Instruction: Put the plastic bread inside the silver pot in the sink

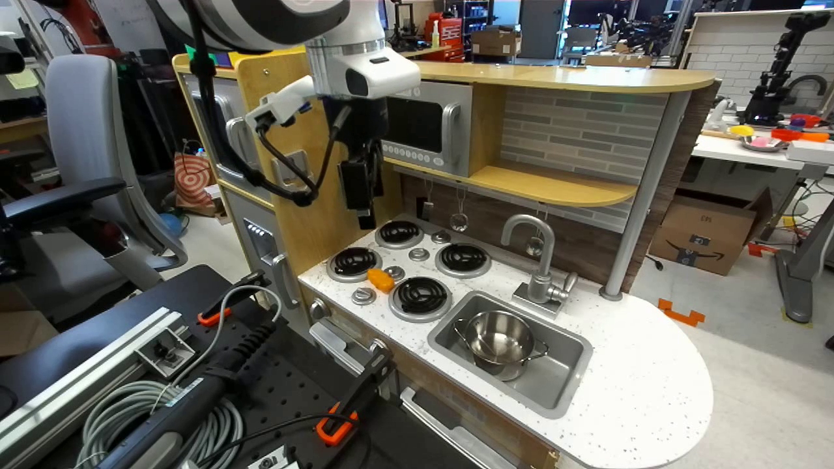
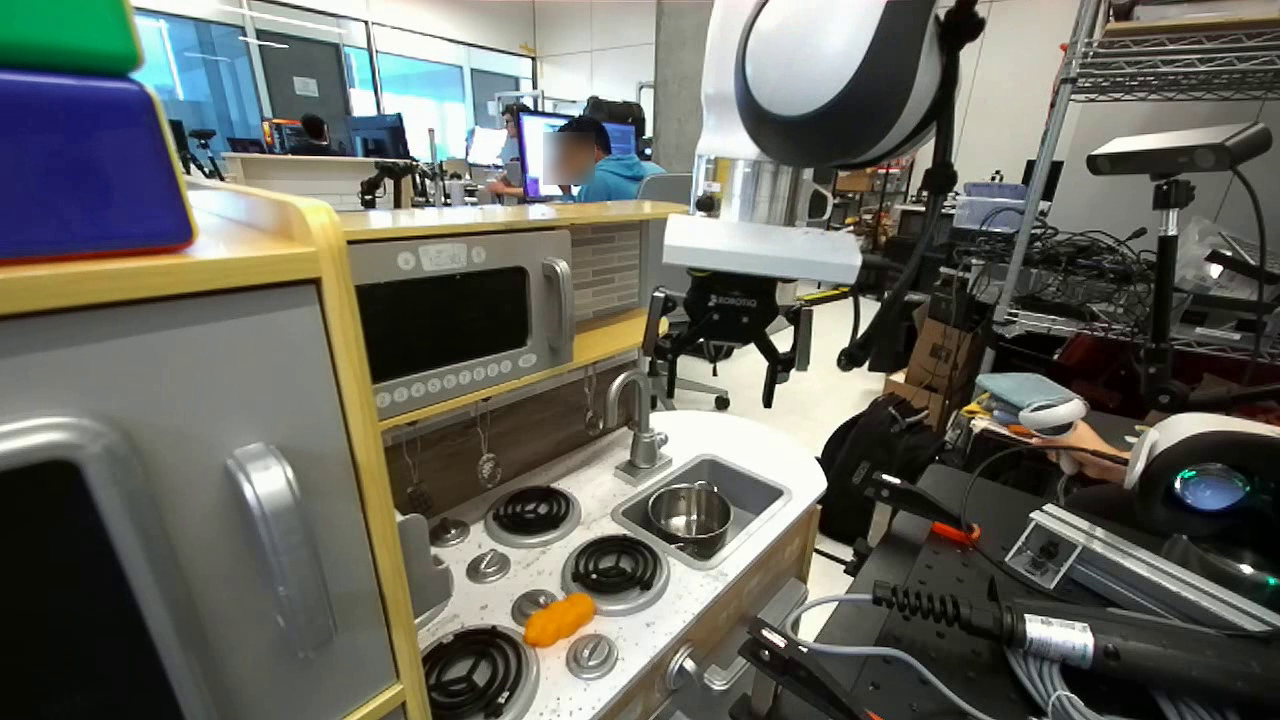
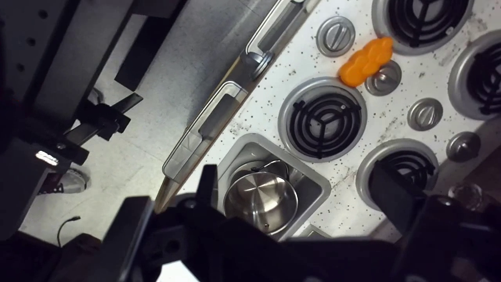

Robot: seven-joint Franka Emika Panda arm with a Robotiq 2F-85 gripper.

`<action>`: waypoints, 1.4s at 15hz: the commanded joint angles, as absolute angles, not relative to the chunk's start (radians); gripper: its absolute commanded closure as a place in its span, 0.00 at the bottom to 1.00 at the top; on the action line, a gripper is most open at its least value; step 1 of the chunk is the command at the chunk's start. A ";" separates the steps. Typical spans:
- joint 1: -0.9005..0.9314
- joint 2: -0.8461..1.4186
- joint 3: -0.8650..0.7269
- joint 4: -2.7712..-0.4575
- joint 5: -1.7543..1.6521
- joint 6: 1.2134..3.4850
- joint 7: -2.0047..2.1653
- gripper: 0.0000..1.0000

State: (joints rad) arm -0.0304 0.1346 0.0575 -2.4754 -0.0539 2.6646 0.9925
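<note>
Hand (image 3: 295, 174), nearest the camera in the wrist view: fingers spread, nothing held. Silver pot (image 3: 260, 201): inside the sink (image 3: 311, 190). Plastic bread (image 3: 366, 62), orange: on the worktop (image 3: 299, 62), beyond the front burner (image 3: 323, 122) beside the sink.

In an exterior view, a knob (image 1: 395, 272) crowds the bread; an off-centre descent could strike it or push the bread farther from the sink.

In an exterior view, the faucet (image 2: 645, 448) rises at the sink's back edge; a low carry may hit it, and early release may miss the pot.
</note>
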 commanded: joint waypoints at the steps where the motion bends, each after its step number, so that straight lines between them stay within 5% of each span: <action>1: 0.039 0.259 0.010 -2.359 -0.010 2.674 1.173 0.00; 12: 0.094 0.348 -0.040 -2.308 0.044 2.676 1.261 0.00; 21: 0.186 0.649 -0.024 -2.161 0.127 2.844 1.442 0.00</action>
State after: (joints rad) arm 0.1421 0.5394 -0.0295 -2.2305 0.0734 2.7430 1.4101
